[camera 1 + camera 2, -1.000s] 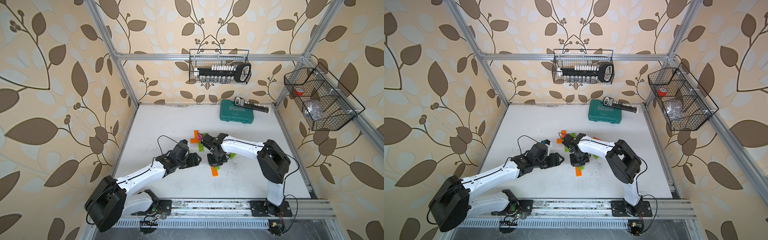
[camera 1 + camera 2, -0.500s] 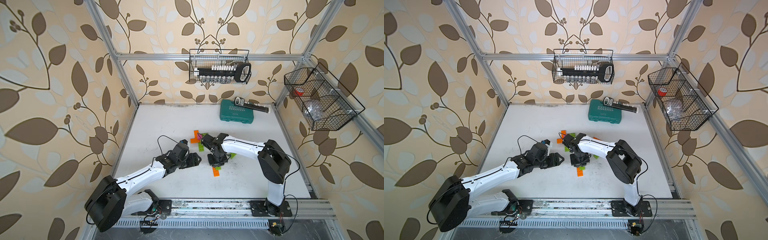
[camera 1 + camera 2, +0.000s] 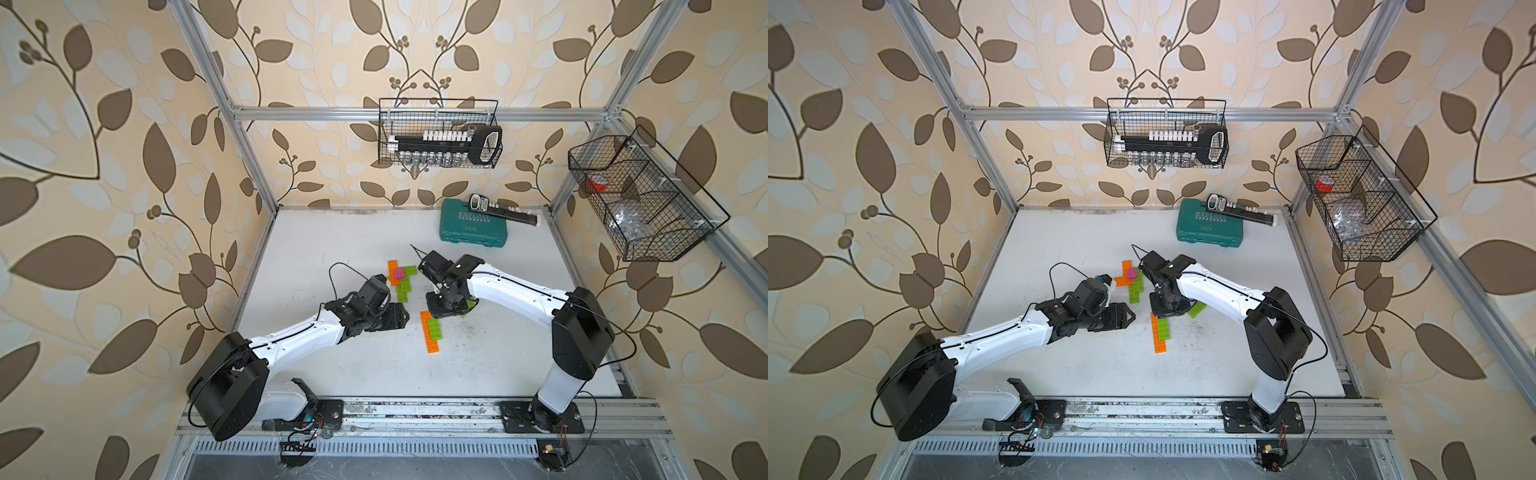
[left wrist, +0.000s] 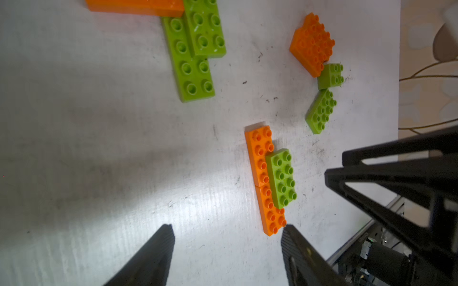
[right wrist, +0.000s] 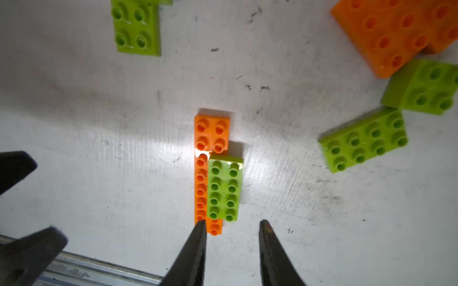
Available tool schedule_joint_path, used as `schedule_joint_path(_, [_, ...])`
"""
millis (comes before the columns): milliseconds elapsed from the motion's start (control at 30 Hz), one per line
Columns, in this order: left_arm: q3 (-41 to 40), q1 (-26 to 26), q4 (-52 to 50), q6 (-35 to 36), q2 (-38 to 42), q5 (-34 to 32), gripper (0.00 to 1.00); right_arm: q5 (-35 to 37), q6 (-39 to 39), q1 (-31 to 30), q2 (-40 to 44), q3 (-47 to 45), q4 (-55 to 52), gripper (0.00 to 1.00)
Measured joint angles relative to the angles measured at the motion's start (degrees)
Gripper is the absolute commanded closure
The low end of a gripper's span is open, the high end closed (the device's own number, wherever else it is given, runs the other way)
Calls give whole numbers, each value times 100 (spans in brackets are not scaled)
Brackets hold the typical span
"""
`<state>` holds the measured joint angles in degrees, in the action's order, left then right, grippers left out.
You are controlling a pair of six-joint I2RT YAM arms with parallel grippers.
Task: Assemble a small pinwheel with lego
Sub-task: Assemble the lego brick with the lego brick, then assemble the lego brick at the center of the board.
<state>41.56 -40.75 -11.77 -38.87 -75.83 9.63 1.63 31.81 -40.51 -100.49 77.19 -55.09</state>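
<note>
A strip of two orange lego bricks end to end lies on the white table, with a lime-green brick pressed on top, offset to one side. My right gripper hovers over the strip's far end, open, with nothing gripped. My left gripper is open and empty, just left of the strip. Farther back sits a joined cluster: orange bricks, a small pink brick and lime-green bricks.
Loose lego beside the right arm: an orange block, a small green square brick and a lime-green brick. A teal tool case stands at the back right. Wire baskets hang on the walls.
My right gripper's jaws have come apart above the orange strip. My right arm has lifted and moved back a little, my left arm has barely moved, and the left gripper has not changed.
</note>
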Motion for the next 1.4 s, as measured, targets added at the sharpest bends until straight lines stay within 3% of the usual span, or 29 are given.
schedule_joint_path(233, [1154,-767,-96,411,-1084,-256,29,4,-476,1169,66,-275,109,63])
schedule_joint_path(433, [1580,-833,-94,428,-1814,-216,29,-76,-745,1670,-197,74,129,57])
schedule_joint_path(767, [1976,-586,59,391,-2111,28,30,-420,-979,1720,-1392,1329,129,72])
schedule_joint_path(1133, [1971,-140,44,393,-2109,179,30,-619,-922,1722,-2439,2441,2,73])
schedule_joint_path(1400, [1775,-116,42,393,-2011,188,30,-723,-866,1716,-2669,2529,-133,73])
